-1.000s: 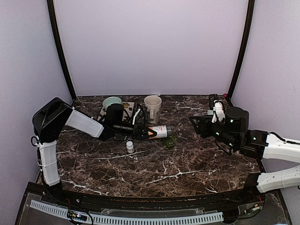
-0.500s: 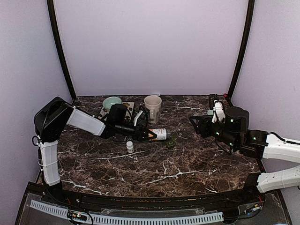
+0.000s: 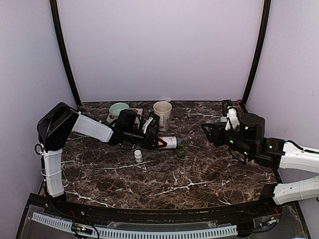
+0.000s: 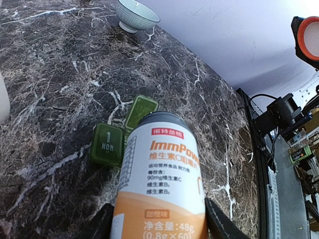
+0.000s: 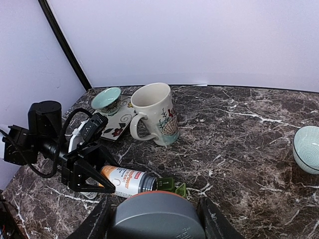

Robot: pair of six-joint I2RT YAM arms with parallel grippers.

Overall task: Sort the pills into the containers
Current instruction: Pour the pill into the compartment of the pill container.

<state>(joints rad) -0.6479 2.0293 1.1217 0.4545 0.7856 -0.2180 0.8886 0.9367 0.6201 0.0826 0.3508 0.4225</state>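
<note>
Left gripper (image 3: 153,141), clamped on one white-and-orange plastic pill bottle (image 4: 159,169) held level. We see its long axis aimed at the one small dark green plastic pill box (image 4: 107,144), which lies on the table just beyond its far end. Right gripper (image 5: 154,226), farther off, grips one grey round cap (image 5: 152,211).
</note>
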